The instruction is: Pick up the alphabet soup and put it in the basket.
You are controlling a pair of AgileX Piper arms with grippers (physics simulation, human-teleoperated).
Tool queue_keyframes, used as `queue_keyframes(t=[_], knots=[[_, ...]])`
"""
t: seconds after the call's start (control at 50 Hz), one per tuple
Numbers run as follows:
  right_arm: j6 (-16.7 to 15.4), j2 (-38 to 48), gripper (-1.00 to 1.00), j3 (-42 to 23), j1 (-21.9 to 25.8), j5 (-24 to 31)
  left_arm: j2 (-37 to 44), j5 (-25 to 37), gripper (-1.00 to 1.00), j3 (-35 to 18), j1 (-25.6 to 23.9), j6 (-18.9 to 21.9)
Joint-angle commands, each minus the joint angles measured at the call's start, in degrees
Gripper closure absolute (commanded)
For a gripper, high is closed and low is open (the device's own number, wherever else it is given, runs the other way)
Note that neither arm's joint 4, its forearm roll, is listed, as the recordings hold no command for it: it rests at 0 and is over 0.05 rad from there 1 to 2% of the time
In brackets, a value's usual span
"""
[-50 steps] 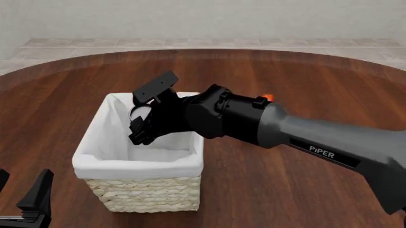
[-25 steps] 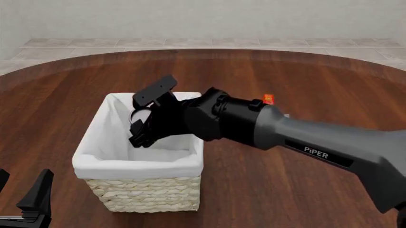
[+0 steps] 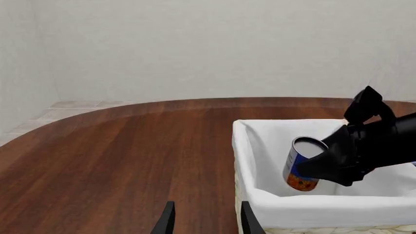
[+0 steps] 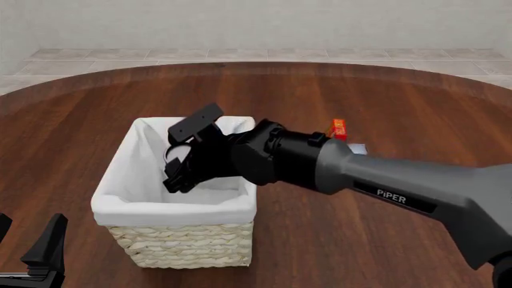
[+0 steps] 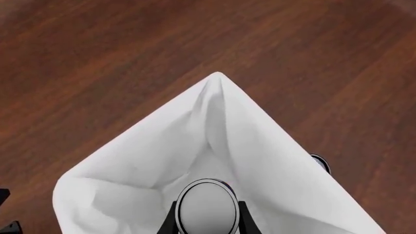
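The alphabet soup (image 3: 301,165) is a small tin with a blue label, orange marks near its base and a pale top (image 5: 206,207). It hangs tilted inside the basket (image 4: 177,243), below the rim and above the white cloth floor. My right gripper (image 4: 177,172) is shut on the can, one finger on each side, as the right wrist view shows. The basket is pale wicker with white lining (image 3: 312,209) folded over its rim. My left gripper (image 4: 29,239) stands open at the near left table edge, with nothing between its fingers (image 3: 167,220).
A small orange-red box (image 4: 339,128) stands on the wooden table behind my right arm. Beside it a pale box (image 4: 357,147) is mostly hidden by the arm. My right arm (image 4: 384,186) stretches over the basket's right rim.
My right gripper has sunk a little deeper into the basket with the can. The arm has dropped, uncovering more of the orange-red box. The left arm has not moved.
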Motion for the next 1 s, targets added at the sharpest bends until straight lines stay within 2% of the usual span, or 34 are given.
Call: queue_keyframes(t=[0.02, 1.0], knots=[[1.55, -0.3, 1.0, 0.23, 0.18, -0.74, -0.01, -0.01, -1.0, 0.0, 0.0, 0.0], [2.23, 0.73, 1.0, 1.44, 0.32, -2.15, 0.0, 0.0, -1.0, 0.0, 0.0, 0.02]])
